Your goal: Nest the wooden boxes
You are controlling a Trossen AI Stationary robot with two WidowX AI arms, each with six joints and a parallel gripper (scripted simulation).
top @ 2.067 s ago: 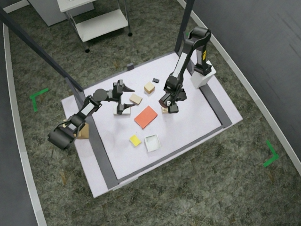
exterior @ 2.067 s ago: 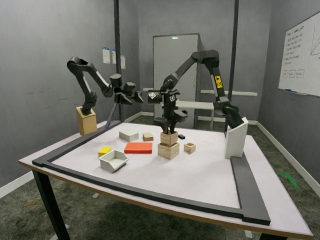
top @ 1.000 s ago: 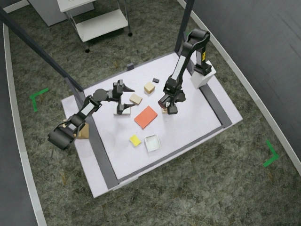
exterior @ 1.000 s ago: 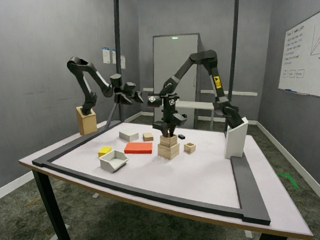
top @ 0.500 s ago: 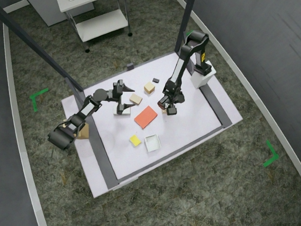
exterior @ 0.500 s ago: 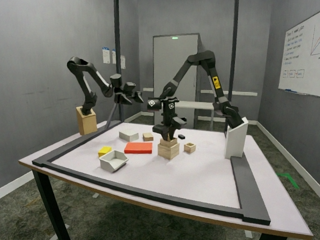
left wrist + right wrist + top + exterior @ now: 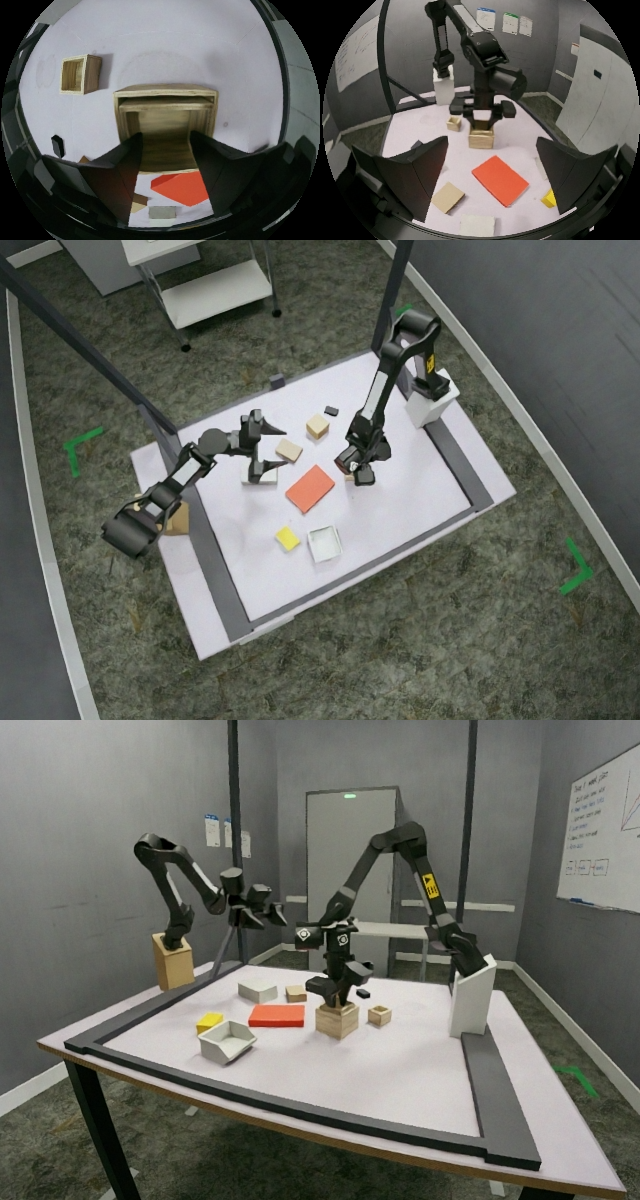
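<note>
The biggest wooden box (image 7: 337,1024) (image 7: 165,90) (image 7: 481,140) stands upright near the table's middle. A medium wooden box (image 7: 165,122) (image 7: 338,1004) sits almost fully down inside it, open side up. My left gripper (image 7: 357,473) (image 7: 336,999) (image 7: 166,136) reaches straight down into the stack and has its fingers spread against the medium box's inner walls. The smallest wooden box (image 7: 317,426) (image 7: 379,1015) (image 7: 75,75) (image 7: 453,123) stands upright and alone on the table beside the stack. My right gripper (image 7: 271,446) (image 7: 266,913) (image 7: 494,141) is wide open and empty, high above the far side.
An orange slab (image 7: 310,488) (image 7: 276,1015) lies next to the stack. A white open tray (image 7: 311,544) (image 7: 227,1045), a yellow block (image 7: 287,538) (image 7: 208,1020), a tan block (image 7: 288,450) (image 7: 295,992), a white block (image 7: 261,478) (image 7: 256,990) and a small black piece (image 7: 331,409) lie around.
</note>
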